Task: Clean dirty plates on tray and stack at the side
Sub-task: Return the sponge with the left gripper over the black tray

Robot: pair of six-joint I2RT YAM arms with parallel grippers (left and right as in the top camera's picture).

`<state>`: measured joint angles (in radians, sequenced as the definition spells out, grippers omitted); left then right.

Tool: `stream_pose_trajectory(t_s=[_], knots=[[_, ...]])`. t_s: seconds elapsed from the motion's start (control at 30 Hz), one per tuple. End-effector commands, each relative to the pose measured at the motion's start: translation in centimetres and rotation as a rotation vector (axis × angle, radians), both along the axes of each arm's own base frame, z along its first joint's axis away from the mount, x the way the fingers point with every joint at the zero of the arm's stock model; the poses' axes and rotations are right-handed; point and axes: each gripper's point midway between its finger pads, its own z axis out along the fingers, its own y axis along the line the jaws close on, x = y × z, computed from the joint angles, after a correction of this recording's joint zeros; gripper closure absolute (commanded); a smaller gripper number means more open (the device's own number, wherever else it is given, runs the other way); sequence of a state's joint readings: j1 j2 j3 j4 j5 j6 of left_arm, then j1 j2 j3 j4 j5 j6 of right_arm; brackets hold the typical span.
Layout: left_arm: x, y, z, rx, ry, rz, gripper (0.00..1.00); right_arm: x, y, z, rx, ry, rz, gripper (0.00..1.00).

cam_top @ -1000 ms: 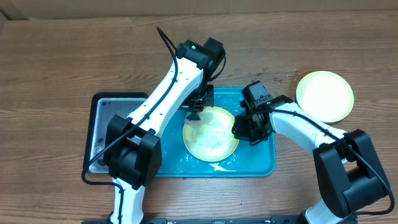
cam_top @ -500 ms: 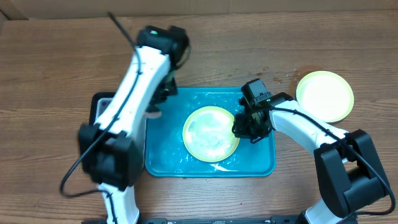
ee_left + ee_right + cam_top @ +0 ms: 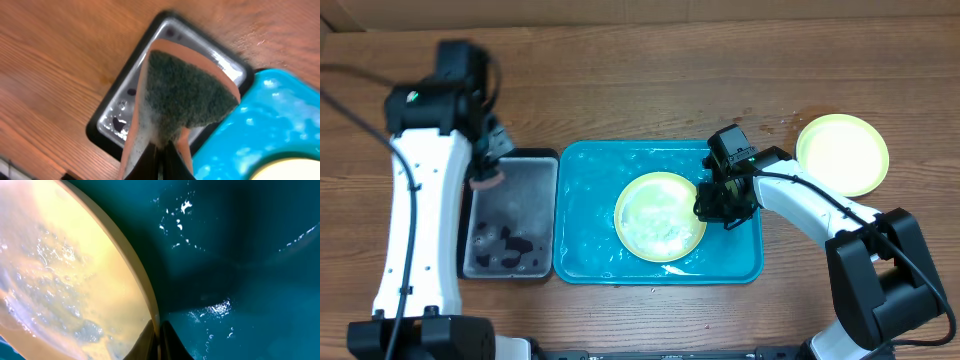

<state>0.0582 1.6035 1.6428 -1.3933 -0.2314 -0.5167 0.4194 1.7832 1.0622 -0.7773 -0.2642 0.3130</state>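
Turquoise tray (image 3: 582, 250) sits at the middle of the wooden table (image 3: 650, 80), its floor wet and streaked with foam. One yellow-green plate (image 3: 660, 215) lies flat inside it, at the middle, its face covered in suds. Right gripper (image 3: 160, 336) is at this plate's right edge, and the wrist view shows its fingers clamped tight on the rim.

Second yellow-green plate (image 3: 842, 153) rests on the bare table to the right of the tray, apart from it. No smear is visible on it.

Black tray (image 3: 510, 215) lies just beside the turquoise tray's left side and holds liquid and several dark specks. Left gripper (image 3: 161, 159) hangs over the upper left part of the black tray. Its fingers are pinched together on a sponge (image 3: 485, 181), orange with a dark green scouring face. The sponge is well apart from both plates.
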Motion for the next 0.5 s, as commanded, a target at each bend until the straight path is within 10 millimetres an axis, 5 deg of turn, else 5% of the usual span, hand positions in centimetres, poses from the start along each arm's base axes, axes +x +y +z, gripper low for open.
stream_pose_trajectory(t_s=[0.0,0.27,0.47], knots=[[-1.4,-0.6,-4.4,-0.194,0.044,-0.122,0.96,1.1,0.4,1.0,0.016,-0.04,0.009,0.96],[-3.6,0.9,-13.9,-0.289,0.099,-0.067,0.96,1.0,0.4,1.0,0.016,-0.039,0.008,0.96],[-4.3,0.6,-17.8,-0.313,0.159,-0.039,0.93,0.7,0.2,0.9,0.009,-0.025,0.009,0.96]])
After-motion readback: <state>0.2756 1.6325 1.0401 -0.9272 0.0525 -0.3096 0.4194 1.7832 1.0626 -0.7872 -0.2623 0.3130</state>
